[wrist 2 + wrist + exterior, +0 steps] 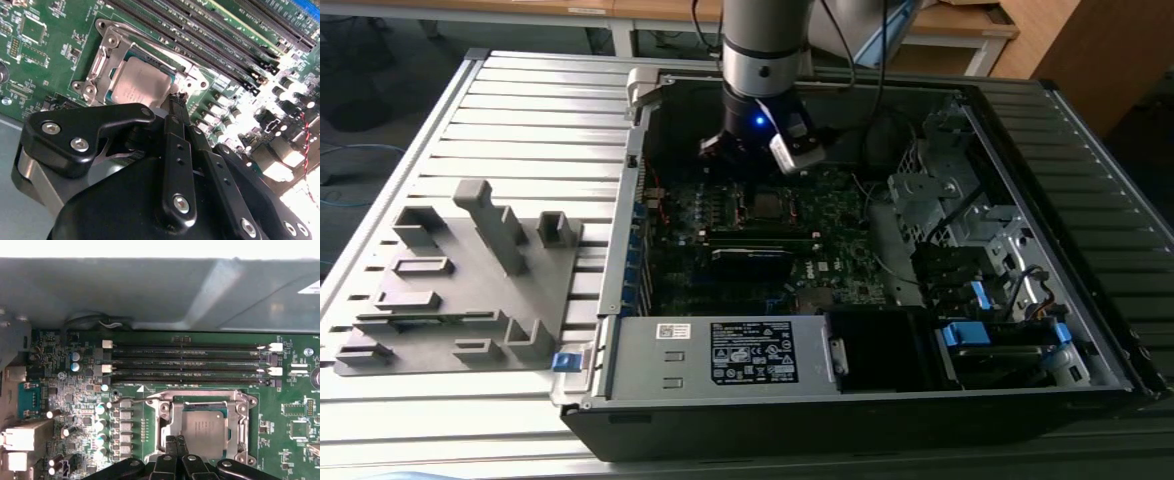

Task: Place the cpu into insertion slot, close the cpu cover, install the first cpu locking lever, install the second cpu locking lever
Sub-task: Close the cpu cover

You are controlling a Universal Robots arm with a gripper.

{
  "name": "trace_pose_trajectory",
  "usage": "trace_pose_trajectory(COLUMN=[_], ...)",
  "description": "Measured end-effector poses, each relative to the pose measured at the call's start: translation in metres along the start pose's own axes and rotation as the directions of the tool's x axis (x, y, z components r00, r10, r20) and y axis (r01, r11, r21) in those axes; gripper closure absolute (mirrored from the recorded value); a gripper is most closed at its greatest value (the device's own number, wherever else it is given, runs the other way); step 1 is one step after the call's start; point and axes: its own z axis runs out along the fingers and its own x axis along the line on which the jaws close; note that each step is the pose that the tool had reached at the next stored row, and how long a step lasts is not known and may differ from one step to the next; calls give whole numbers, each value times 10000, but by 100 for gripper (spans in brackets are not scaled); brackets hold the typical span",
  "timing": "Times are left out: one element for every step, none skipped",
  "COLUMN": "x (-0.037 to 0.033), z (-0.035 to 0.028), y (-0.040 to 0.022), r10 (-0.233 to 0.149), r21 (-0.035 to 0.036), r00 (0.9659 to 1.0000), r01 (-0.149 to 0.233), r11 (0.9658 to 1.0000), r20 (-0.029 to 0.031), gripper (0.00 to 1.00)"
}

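Gripper (178,98) pinched shut, nothing between its fingers as far as we can see, tip poised at the edge of the insertion slot (176,416). The cpu (202,427) lies flat inside, with the cpu cover (240,424) folded down around it as 1 silver frame, which we judge pins the chip in place. Shut fingers make a narrow pusher, we reckon. The cpu sits just beyond the tip.

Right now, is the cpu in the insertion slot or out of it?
In. The cpu lies flat inside the insertion slot, its grey top framed by metal in both wrist views.
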Motion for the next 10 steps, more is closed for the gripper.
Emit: trace_pose_trajectory(x=[9,17,22,24,25,26,27,28,28,29], z=[9,21,35,49,62,73,83,93,102,109], y=[2,3,3,2,2,2,2,2,2,2], r10=[0,0,0,0,-2,-2,0,0,-1,0], r21=[0,1,2,2,1,2,2,2,3,2], r00=[10000,10000,10000,10000,10000,10000,10000,10000,10000,10000], r01=[0,0,0,0,2,2,0,0,1,0], r11=[10000,10000,10000,10000,10000,10000,10000,10000,10000,10000], r20=[1,1,1,1,1,1,1,1,1,2], gripper=[89,89,89,89,89,89,89,89,89,89])
